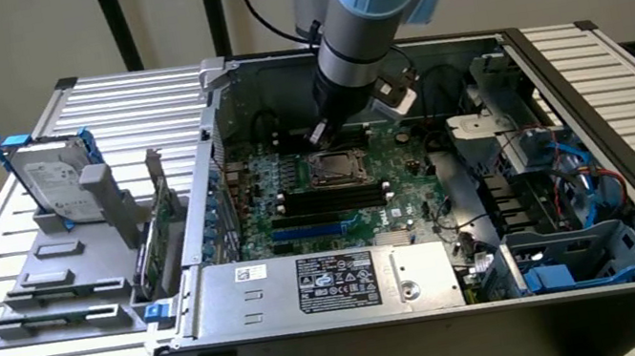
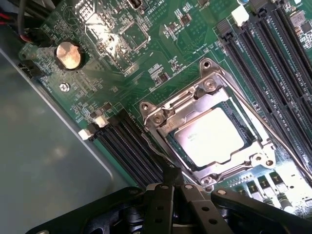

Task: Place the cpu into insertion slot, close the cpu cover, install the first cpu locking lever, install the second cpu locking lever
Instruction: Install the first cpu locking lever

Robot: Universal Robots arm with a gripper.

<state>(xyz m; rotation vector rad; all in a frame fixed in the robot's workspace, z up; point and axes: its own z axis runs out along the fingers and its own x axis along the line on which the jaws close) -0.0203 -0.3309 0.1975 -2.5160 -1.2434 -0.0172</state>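
My claw [image 2: 169, 176] inside the open computer case [image 1: 447, 335], at the CPU socket.

In the exterior view my arm drops in from the upper middle of the frame, and my fingertips hang just above the insertion slot [image 1: 338, 167] near the centre of the green circuit board [image 1: 300, 229]. My wrist camera shows the cpu [image 2: 210, 136] lying flat in the slot with its pale face glaring, and the cpu cover [image 2: 195, 97] closed around it. My fingers are pressed together, with the tip against a thin wire lever [image 2: 155, 148] along the cover's edge. I cannot tell whether I am pinching it. Long black memory slots [image 2: 273, 63] flank the socket.
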